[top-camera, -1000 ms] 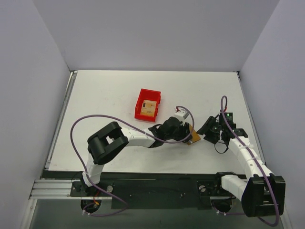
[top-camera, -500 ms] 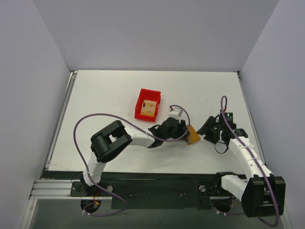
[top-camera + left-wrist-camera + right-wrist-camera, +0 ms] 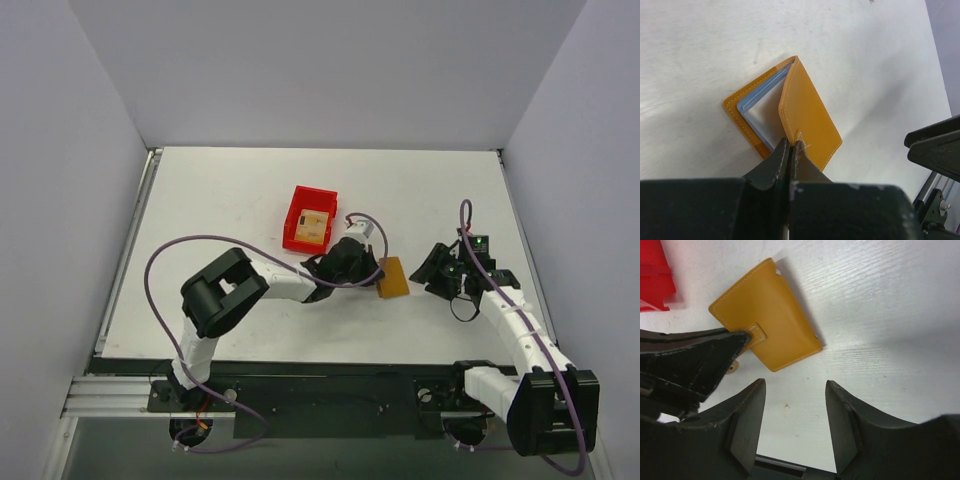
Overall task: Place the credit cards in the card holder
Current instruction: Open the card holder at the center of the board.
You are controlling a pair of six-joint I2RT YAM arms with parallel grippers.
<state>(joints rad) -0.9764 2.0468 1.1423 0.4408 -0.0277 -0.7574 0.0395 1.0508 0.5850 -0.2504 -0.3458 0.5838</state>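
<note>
you're at the opening step: your left pincer pinches the tab of the card holder at mid-frame on the desk, right pincer spread and empty beside it (credit cards sit in the red bin, up and left), so next, i'd judge, hold the flap wide.

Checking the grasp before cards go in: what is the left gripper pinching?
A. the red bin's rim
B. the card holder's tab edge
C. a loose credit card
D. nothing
B: the left gripper is shut on the tab edge of the card holder, its top flap raised above the blue panel.
</note>
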